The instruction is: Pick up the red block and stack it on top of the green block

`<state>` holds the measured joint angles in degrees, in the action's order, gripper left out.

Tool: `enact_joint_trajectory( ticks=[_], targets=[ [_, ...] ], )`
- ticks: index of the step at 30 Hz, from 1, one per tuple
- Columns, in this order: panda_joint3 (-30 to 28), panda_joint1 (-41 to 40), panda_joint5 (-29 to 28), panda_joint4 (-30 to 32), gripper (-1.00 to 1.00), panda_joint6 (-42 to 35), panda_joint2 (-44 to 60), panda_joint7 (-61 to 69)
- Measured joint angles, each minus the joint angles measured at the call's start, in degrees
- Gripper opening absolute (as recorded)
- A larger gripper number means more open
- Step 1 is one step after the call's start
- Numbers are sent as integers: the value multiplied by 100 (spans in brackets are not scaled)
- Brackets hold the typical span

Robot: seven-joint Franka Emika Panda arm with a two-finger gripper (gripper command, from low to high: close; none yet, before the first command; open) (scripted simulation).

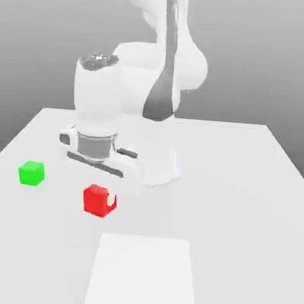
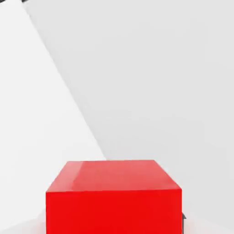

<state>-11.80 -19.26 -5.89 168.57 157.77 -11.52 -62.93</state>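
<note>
The red block [image 1: 97,200] is a small bright-red cube on the white table [image 1: 241,200], left of the middle and towards the front. My gripper [image 1: 102,190] reaches down onto it from the white hand just above, and a white part of the hand covers the block's upper right corner. Seen from the hand, the red block [image 2: 113,196] is very close, with its top and one side face showing. The green block [image 1: 31,173], a slightly smaller bright-green cube, stands alone on the table to the exterior view's left of the red one, a short gap away.
The arm's white base [image 1: 156,171] stands right behind the hand, near the table's middle. A paler rectangular patch [image 1: 141,276] marks the tabletop in front of the red block. The table's left edge runs close to the green block.
</note>
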Motion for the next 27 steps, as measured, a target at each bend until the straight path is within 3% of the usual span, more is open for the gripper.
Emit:
enact_joint_trajectory(
  ticks=[11, 17, 22, 27],
  targets=[
    [-1350, -2803, -624, -282, -100, -449, -179, -1915],
    [-1853, -2594, 582, -438, -100, -333, 414, -1297],
    [-1888, -2292, 1607, -507, -100, -128, 918, -580],
    [-1796, -2238, 2215, -537, -100, 162, 1307, -150]
  ],
)
